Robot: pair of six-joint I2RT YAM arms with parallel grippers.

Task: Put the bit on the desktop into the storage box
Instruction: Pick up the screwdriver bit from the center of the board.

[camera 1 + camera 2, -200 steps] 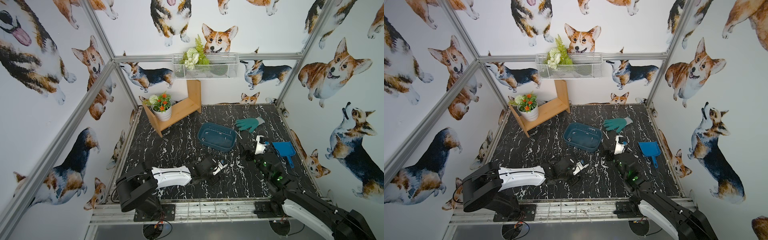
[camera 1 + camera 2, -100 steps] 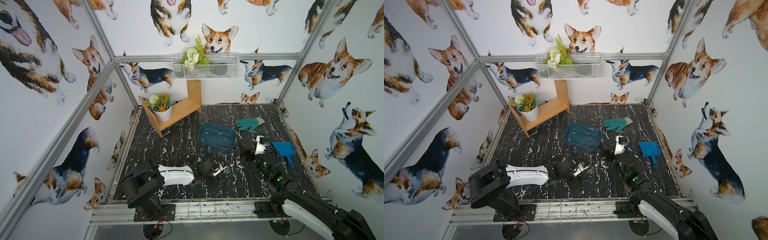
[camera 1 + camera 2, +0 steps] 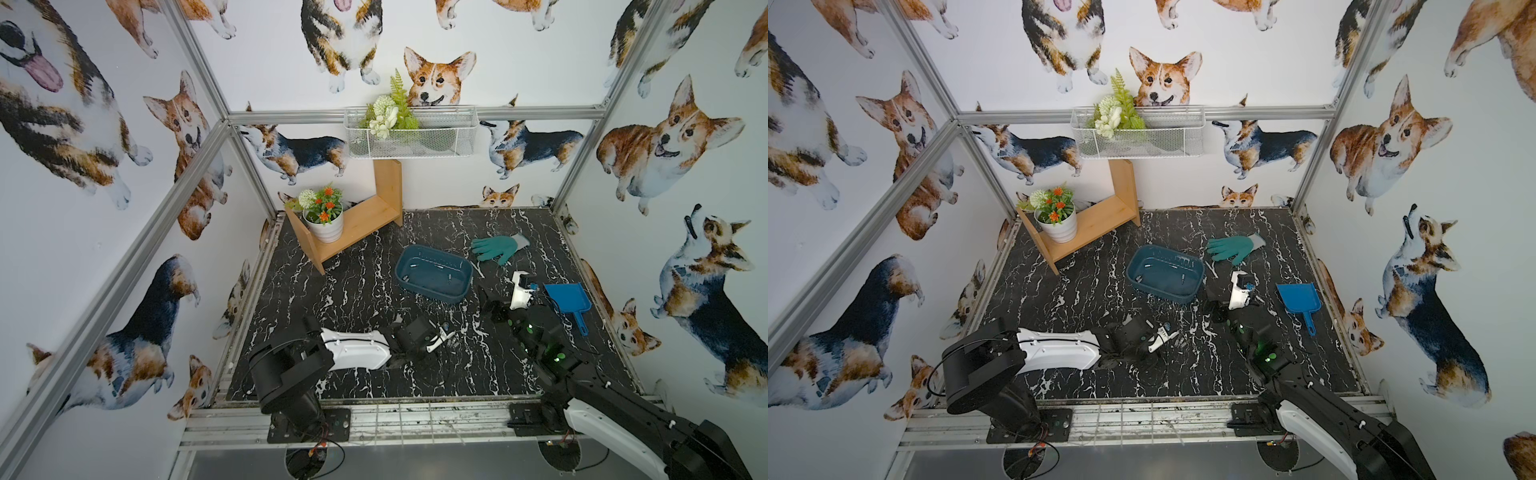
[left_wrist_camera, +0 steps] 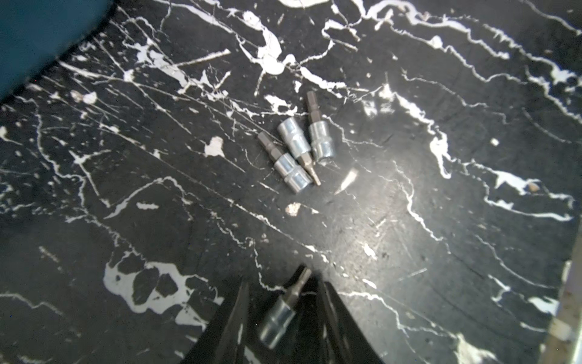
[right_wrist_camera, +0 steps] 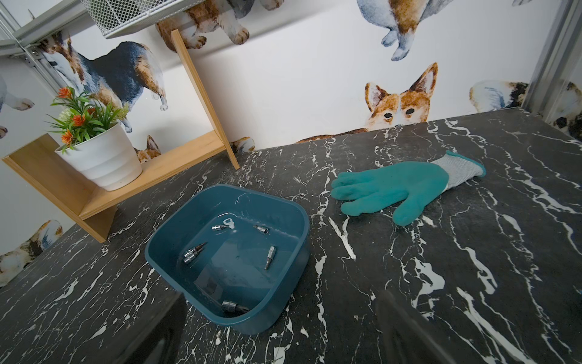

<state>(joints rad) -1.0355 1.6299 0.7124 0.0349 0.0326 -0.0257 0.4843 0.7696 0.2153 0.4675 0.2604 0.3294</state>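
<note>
- Left wrist view: left gripper [image 4: 283, 293] was low over the desktop [image 4: 409, 252], jaws apart. One bit [image 4: 278, 315] lay between the fingers [image 4: 233, 318]. A dark gap showed on each side of it, and no clamp was seen.
- Three bits [image 4: 297, 148] lay bunched side by side on the desktop just beyond, apart from the gripper.
- In both top views the box [image 3: 432, 296] stood near the desktop's middle. The left gripper sat between it and the front edge.
- Right wrist view: right gripper [image 5: 280, 294] had its jaws wide apart with nothing between them, facing the box. Five bits [image 5: 270, 257] lay scattered on the box floor.
- Glove [image 5: 393, 189] lay flat beside the box, toward the back right corner.
- Dustpan [image 3: 567, 297] lay near the right edge.
</note>
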